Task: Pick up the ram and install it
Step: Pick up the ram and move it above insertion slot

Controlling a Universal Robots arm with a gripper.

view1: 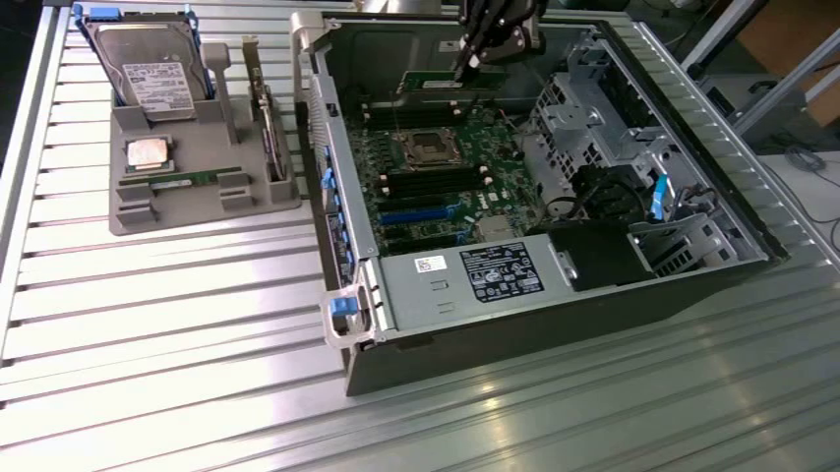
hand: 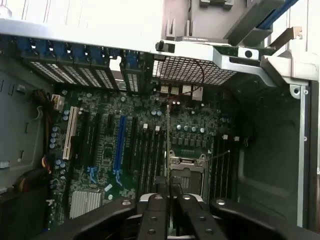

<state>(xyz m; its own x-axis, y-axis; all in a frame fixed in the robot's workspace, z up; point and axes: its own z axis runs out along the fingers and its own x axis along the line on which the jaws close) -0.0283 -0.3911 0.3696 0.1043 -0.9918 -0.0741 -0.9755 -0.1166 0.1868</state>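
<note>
The ram (view1: 444,85) is a thin green stick, and my gripper (view1: 467,69) is shut on it from above. It hangs level inside the open computer case (view1: 393,295), over the far end of the motherboard (view1: 440,197) and beyond the processor socket (view1: 430,147). In the wrist view the ram (hand: 168,150) shows edge-on as a thin line between my black fingers (hand: 154,212), over the gap between the memory slots (hand: 150,155) and the socket (hand: 186,172). A second ram stick (view1: 197,180) lies on the grey holder (view1: 197,211).
On the holder at the exterior view's left also sit a hard drive (view1: 157,69), a square processor (view1: 148,152) and an upright card (view1: 267,123). Inside the case are the power supply (view1: 486,275), a drive cage (view1: 577,113) and cables (view1: 591,192).
</note>
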